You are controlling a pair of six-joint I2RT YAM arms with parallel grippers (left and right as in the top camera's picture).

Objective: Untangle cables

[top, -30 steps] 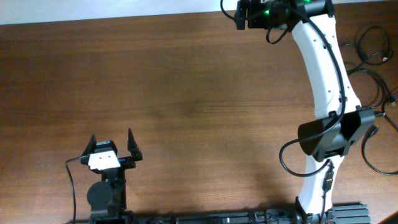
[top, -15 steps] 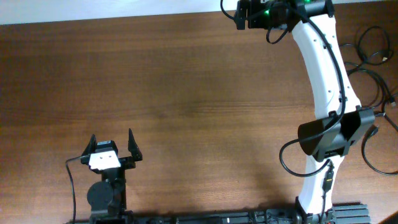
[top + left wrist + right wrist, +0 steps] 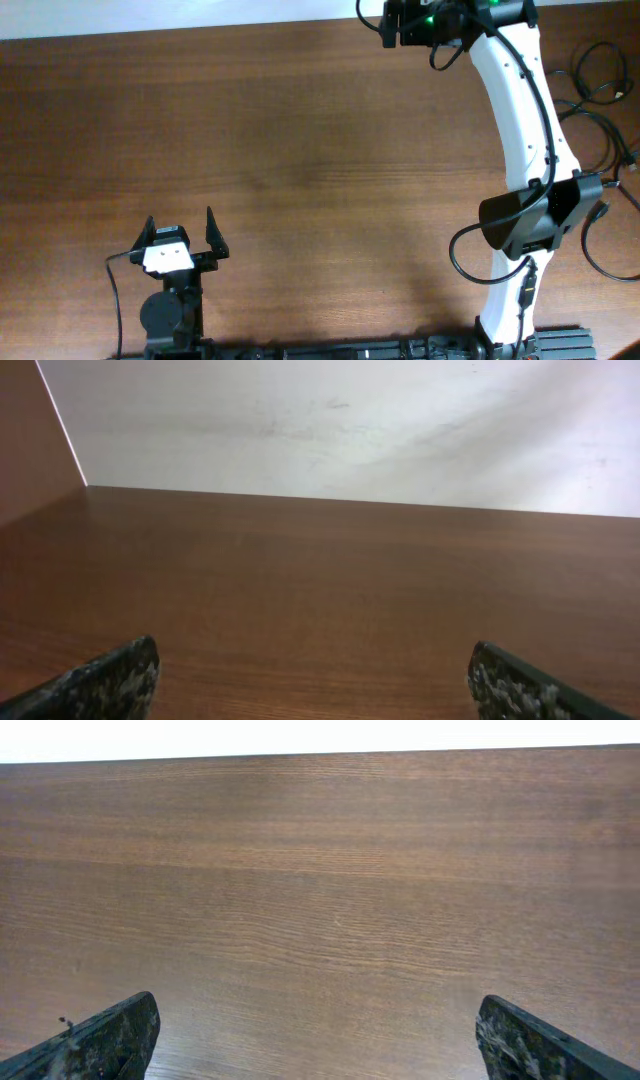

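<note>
The cables (image 3: pixel 600 85) are seen in the overhead view only, as loose black loops at the far R edge of the table (image 3: pixel 300 150). They lie to the R of the white R arm (image 3: pixel 515 110) and are partly cut off by the frame edge; which strands are crossed cannot be told at this res. The L gripper (image 3: pixel 180 222) is set near the front L of the table, jaws spread wide, w/ nothing held. In the L wrist view only bare wood is seen btwn its fingers (image 3: pixel 100 685). The cables are thus well apart from it, across the table's width. The R gripper (image 3: pixel 372 22) is stretched out to the back edge of the table, approx. centre-R, jaws likewise wide open and empty. Bare wood alone is framed btwn its fingers (image 3: pixel 100 1042) in the R wrist view. The cables are placed well to the R of it, level w/ the arm's mid-section rather than the fingertips, and are touched by neither gripper.
</note>
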